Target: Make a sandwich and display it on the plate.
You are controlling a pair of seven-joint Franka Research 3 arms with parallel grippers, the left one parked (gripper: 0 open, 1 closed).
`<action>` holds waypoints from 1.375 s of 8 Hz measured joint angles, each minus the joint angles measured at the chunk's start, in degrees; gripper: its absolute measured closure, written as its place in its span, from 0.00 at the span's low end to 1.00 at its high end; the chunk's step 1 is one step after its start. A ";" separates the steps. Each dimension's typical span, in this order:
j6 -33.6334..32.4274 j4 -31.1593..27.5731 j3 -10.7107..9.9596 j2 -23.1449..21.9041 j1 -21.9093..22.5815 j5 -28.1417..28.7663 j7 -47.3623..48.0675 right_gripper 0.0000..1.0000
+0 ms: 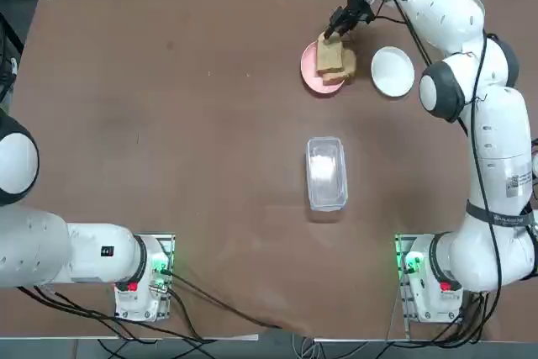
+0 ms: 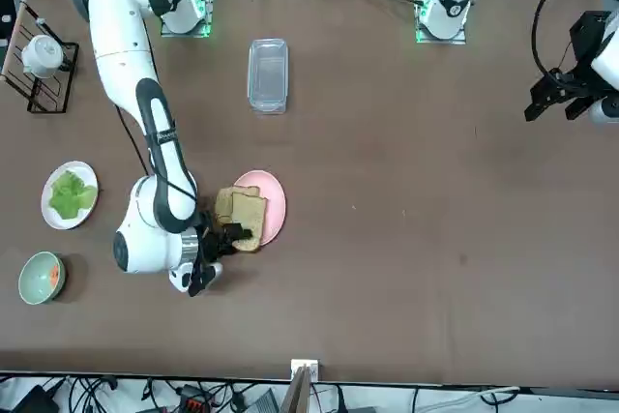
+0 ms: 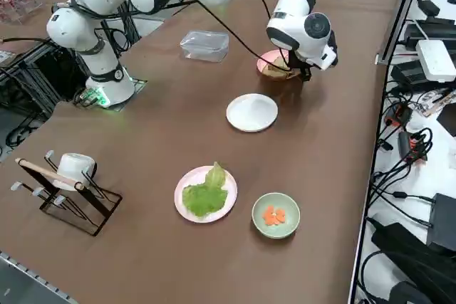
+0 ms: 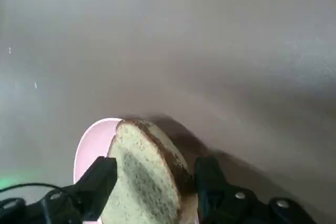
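Observation:
Two tan bread slices [image 1: 336, 60] of the sandwich lie overlapping on a pink plate [image 1: 308, 70], with no filling on them. My right gripper [image 1: 334, 33] is down at the far edge of that plate. In the right wrist view its open fingers [image 4: 102, 179] stand on either side of the upper slice [image 4: 147, 177], close to its crusts. The front view shows the gripper [image 2: 218, 244] right at the slices [image 2: 247, 210]. The white plate [image 1: 392, 71] sits bare just right of the pink one and is also in the right side view [image 3: 251, 112].
A clear plastic box [image 1: 326, 172] lies mid-table. To the robot's right are a plate of green lettuce [image 3: 205, 194] and a green bowl [image 3: 276, 215] holding orange pieces. A rack with a mug [image 3: 68, 183] stands near the right edge.

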 joint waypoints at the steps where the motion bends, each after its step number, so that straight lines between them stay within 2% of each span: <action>1: 0.12 0.00 0.00 0.00 0.00 0.00 0.00 0.37; 2: 0.21 0.00 0.00 0.00 0.00 0.00 -0.01 0.52; 3: 0.26 0.00 0.00 0.00 -0.01 0.00 -0.03 0.57; 4: 0.27 0.00 0.00 -0.01 0.00 0.00 -0.03 0.77; 5: 0.30 0.03 0.00 -0.02 -0.01 0.00 -0.03 0.90; 8: 0.23 0.58 0.00 -0.72 -0.04 0.11 0.65 0.90; 10: -0.19 1.55 -0.02 -3.25 -0.08 0.05 3.43 0.90; 11: -1.85 1.89 -0.04 -5.37 -0.06 -0.95 7.87 0.90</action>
